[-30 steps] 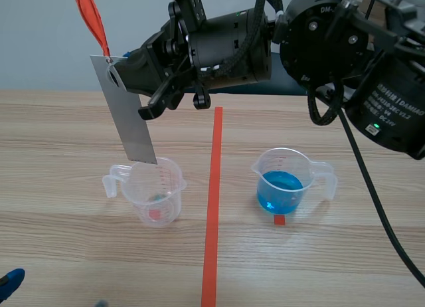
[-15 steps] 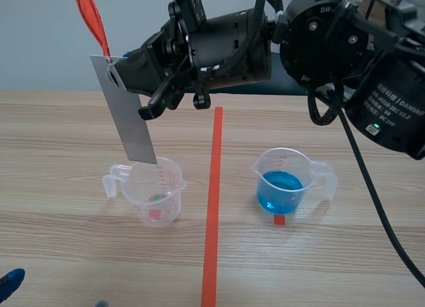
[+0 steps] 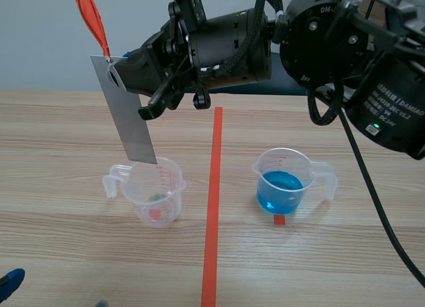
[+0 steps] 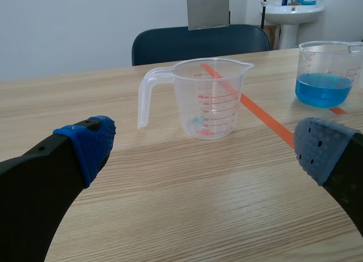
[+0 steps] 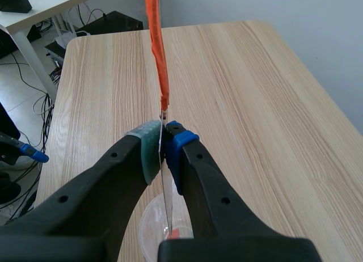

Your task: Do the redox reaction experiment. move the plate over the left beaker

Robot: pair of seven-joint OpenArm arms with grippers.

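Pinching plate edge-on, right tool.

Plate: thin grey metal strip, orange ribbon at top, hanging tilted, top leaning left, pinched near top by right gripper, lower end just above beaker. Beaker: clear plastic, red scale, upright, handle left, on table's left half.
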